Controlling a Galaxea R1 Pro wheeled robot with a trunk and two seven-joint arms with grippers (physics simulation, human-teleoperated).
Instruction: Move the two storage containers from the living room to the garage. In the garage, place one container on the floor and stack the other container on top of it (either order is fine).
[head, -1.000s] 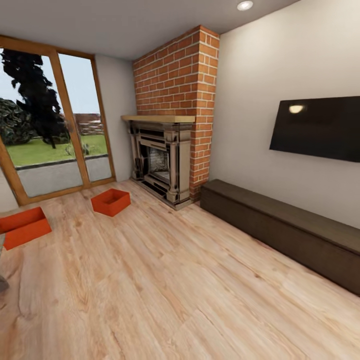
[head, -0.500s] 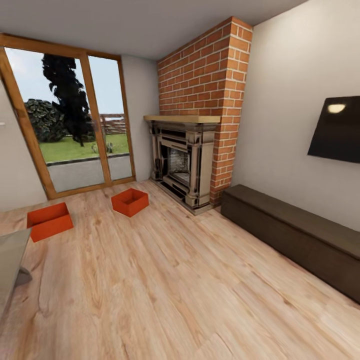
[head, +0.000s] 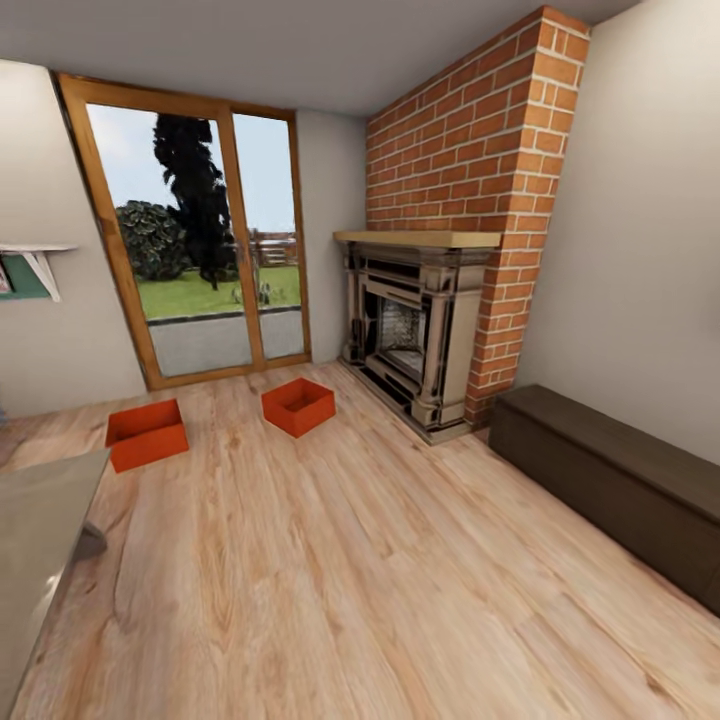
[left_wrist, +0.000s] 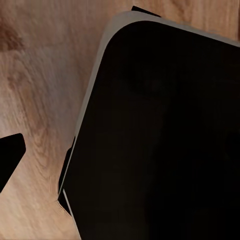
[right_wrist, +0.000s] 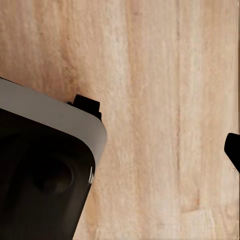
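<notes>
Two red-orange open-topped storage containers sit apart on the light wood-plank floor of the living room, far ahead of me in the head view. One container (head: 147, 434) lies left of centre and the other container (head: 298, 405) is nearer the fireplace. Both stand upright and look empty. In the left wrist view a single dark fingertip (left_wrist: 9, 159) shows at the frame's edge beside my black, grey-rimmed base (left_wrist: 160, 135). The right wrist view has a dark fingertip (right_wrist: 233, 150) at its edge over bare planks, and my base (right_wrist: 45, 180) again. Nothing is held between the fingers.
An ornate stone fireplace (head: 415, 335) under a brick chimney (head: 470, 150) stands right of the containers. A long dark low bench (head: 620, 480) runs along the right wall. A wood-framed glass door (head: 205, 250) is behind the containers, and a grey table corner (head: 40, 530) juts in at the near left.
The whole head view has swung left, so the containers, fireplace and bench sit further right in the picture and the wall screen has left it. The containers themselves have not moved.
</notes>
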